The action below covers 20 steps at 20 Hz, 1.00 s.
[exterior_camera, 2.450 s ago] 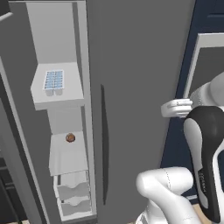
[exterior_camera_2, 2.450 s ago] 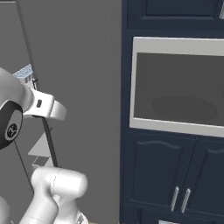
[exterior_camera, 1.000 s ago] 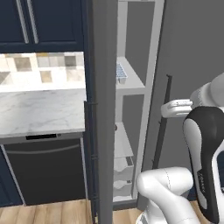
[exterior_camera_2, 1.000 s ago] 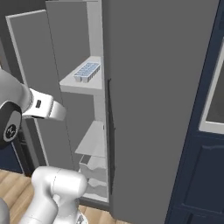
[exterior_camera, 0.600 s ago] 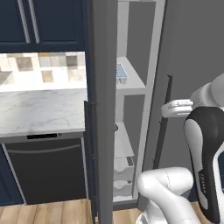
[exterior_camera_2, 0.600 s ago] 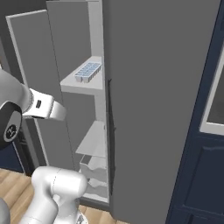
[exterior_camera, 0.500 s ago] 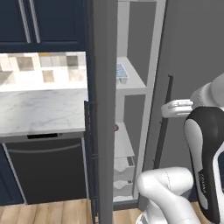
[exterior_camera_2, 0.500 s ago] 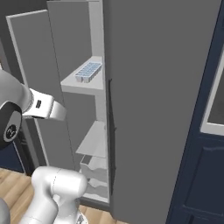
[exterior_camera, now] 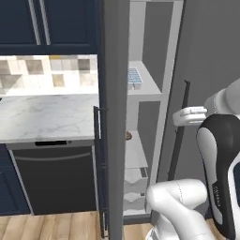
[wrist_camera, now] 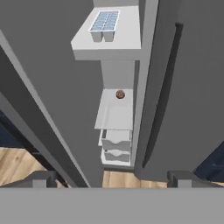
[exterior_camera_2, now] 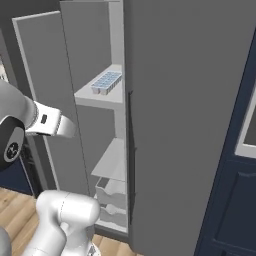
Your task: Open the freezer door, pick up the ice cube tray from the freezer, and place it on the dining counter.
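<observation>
The freezer door (exterior_camera: 115, 117) stands swung open, seen edge-on, with its thin black handle (exterior_camera: 97, 159) on the outer side. Inside the freezer (exterior_camera_2: 117, 150) the ice cube tray (exterior_camera: 134, 78) (exterior_camera_2: 106, 81) (wrist_camera: 105, 25) lies flat on the upper shelf, white with light-blue cubes. My gripper (wrist_camera: 113, 179) hangs open in front of the opening, well back from the tray and below it, with nothing between its fingers. The dining counter is out of view.
A small round brown item (wrist_camera: 120, 94) sits on the lower shelf above clear drawers (wrist_camera: 116, 144). The wide grey fridge door (exterior_camera_2: 190, 125) with its black handle (wrist_camera: 162, 96) flanks the opening. A marble worktop (exterior_camera: 47, 115) over a dishwasher lies beyond the open door.
Both base views have swung round since the earliest frames, so the camera moved. Over the last second the scene barely shifts. The freezer door stays open and the gripper stays open.
</observation>
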Available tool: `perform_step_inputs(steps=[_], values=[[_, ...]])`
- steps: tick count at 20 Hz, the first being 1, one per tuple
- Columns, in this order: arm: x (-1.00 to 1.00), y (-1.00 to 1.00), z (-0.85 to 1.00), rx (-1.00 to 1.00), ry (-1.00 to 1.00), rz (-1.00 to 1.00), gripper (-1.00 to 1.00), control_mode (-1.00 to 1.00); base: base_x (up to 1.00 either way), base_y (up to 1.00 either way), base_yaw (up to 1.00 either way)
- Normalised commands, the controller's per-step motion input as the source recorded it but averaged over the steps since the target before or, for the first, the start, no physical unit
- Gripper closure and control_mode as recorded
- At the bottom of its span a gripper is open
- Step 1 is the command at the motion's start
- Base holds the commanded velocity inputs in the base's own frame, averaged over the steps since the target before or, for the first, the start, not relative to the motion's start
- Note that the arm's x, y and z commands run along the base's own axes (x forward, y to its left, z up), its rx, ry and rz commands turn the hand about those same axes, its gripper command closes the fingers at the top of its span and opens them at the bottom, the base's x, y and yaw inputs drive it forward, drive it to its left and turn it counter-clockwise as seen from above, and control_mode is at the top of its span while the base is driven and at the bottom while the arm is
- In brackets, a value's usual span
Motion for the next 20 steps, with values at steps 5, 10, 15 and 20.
perform_step_inputs(steps=[5, 10, 15, 20], values=[[0.0, 0.0, 0.0, 0.0, 0.0, 0.0, -1.0, 1.0, 0.12, 0.01, 0.22], [0.0, 0.0, 0.0, 0.0, 0.0, 0.0, -1.0, 1.0, 0.39, 0.12, 0.22], [0.0, 0.0, 0.0, 0.0, 0.0, 0.0, -1.0, 1.0, 0.4, 0.13, 0.24], [0.0, 0.0, 0.0, 0.0, 0.0, 0.0, -1.0, 1.0, 0.45, 0.09, 0.2]])
